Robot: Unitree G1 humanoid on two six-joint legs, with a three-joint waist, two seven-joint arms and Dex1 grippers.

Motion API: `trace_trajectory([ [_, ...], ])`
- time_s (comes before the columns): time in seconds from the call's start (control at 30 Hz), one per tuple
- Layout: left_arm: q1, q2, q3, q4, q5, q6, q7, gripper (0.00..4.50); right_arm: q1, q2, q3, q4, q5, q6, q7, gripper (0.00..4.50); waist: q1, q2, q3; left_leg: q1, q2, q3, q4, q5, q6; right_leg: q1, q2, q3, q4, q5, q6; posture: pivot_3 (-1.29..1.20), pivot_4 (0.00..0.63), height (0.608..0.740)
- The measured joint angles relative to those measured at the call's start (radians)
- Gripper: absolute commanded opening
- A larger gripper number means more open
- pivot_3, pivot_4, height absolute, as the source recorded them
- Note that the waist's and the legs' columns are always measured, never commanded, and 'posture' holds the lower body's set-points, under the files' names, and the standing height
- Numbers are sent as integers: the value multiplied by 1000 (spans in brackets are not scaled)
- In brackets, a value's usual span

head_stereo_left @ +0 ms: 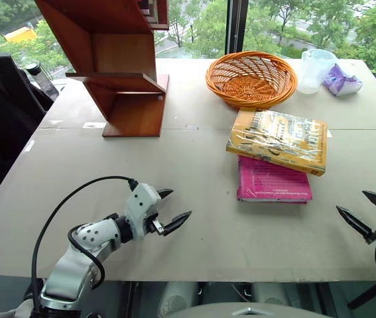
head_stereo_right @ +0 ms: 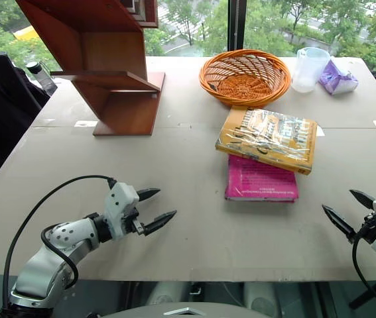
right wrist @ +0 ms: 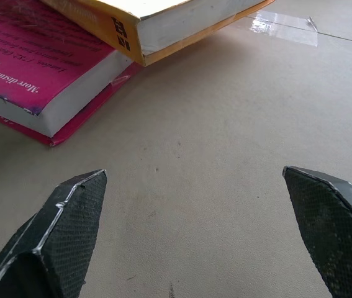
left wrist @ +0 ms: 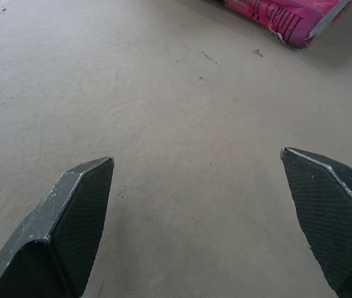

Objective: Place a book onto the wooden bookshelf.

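The yellow-orange book [head_stereo_left: 278, 140] in glossy wrap lies flat on the table, partly on top of a pink book [head_stereo_left: 272, 181]; its page edge also appears in the right wrist view [right wrist: 182, 22]. The wooden bookshelf [head_stereo_left: 118, 63] stands at the table's far left. My left gripper [head_stereo_left: 172, 209] hovers open over bare table near the front left, well to the left of the books. My right gripper [head_stereo_left: 365, 211] is open at the front right edge, to the right of the books and apart from them. Nothing is held by either.
An orange wicker basket [head_stereo_left: 251, 79] sits behind the books. A clear plastic jug [head_stereo_left: 315, 69] and a purple wrapped bundle [head_stereo_left: 341, 81] stand at the far right. A black chair [head_stereo_left: 2, 106] stands left of the table [head_stereo_left: 194, 152].
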Motion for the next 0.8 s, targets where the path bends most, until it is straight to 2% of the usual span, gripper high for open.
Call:
trace_trajectory([
  [0.8, -31, -14, -14, -42, -11, 46, 39, 4426, -53, -5, 0, 46, -23, -20, 21, 4500, 0, 0, 0, 1, 0, 2, 0, 0, 0, 0, 3, 1, 0, 0, 0, 0, 150, 740],
])
